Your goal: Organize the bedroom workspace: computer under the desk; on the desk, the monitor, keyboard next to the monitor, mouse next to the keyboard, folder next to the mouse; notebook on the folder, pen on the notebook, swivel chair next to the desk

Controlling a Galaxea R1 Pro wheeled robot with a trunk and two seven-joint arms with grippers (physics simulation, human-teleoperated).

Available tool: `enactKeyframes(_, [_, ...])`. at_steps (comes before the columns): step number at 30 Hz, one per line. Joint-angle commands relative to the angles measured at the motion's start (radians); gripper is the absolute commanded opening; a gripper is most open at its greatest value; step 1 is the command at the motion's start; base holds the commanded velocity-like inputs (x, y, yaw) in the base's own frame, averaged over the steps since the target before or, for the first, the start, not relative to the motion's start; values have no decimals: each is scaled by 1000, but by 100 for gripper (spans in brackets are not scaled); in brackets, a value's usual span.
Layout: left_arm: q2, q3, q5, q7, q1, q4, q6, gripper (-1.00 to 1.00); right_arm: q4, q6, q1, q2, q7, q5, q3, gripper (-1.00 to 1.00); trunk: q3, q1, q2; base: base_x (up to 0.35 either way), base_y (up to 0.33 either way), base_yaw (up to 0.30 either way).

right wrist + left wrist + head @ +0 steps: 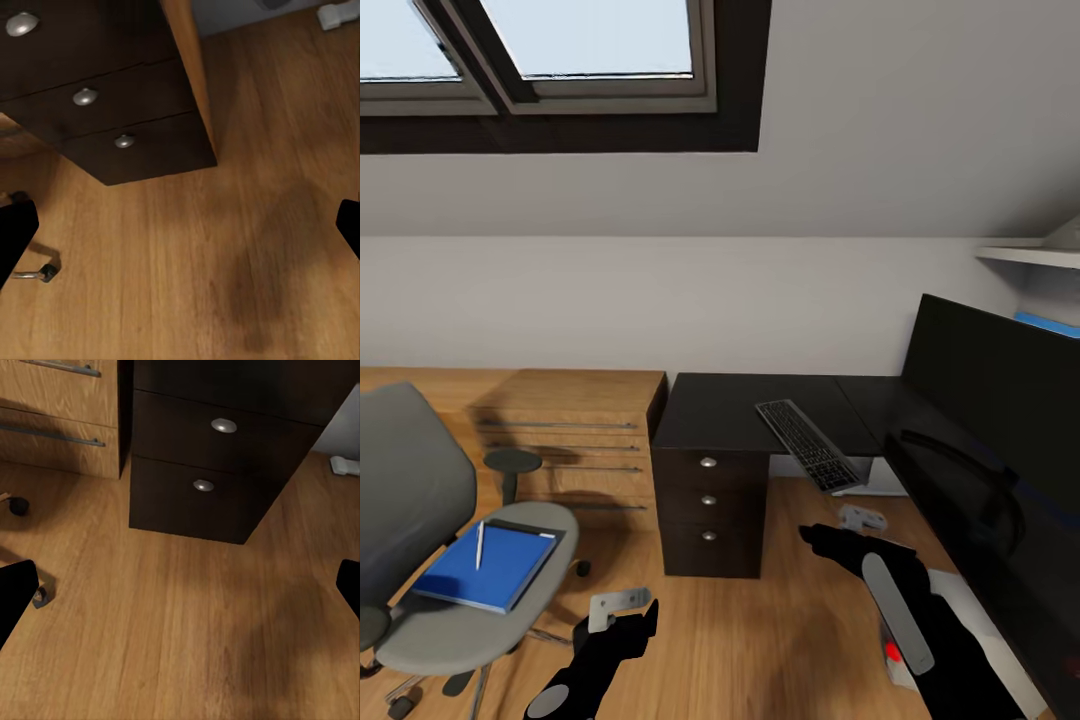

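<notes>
The flat bright blue folder lies on the grey padded swivel chair under a pale pen, so fetching it seems next for the wide-open, empty left gripper.

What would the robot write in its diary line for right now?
folder: on swivel chair, pen on top | keyboard: overhanging desk | left gripper: open | right gripper: open
</notes>
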Motion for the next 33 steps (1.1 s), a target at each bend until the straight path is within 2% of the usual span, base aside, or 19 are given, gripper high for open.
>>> enactKeyframes(1, [0,-2,11,8,0,-2,3,100,-8,1,3,-1,-10,-10,3,100,0,0,-1,0,0,-158])
enactKeyframes(11, [0,-2,12,8,0,-2,3,100,-16,-5,8,-1,-8,-5,6,100,10,0,-1,0,0,-213])
enactKeyframes(16, [0,-3,12,8,0,-2,3,100,-18,-48,13,0,-3,33,9,100,15,0,-1,0,0,-239])
enactKeyframes(20, [0,-3,12,8,0,-2,3,100,-19,-59,17,-1,-1,44,9,100,18,0,-1,0,0,-205])
enactKeyframes(33, [0,-1,12,8,0,-3,3,100,-48,-65,51,-2,-1,51,8,100,19,0,-1,0,0,-30])
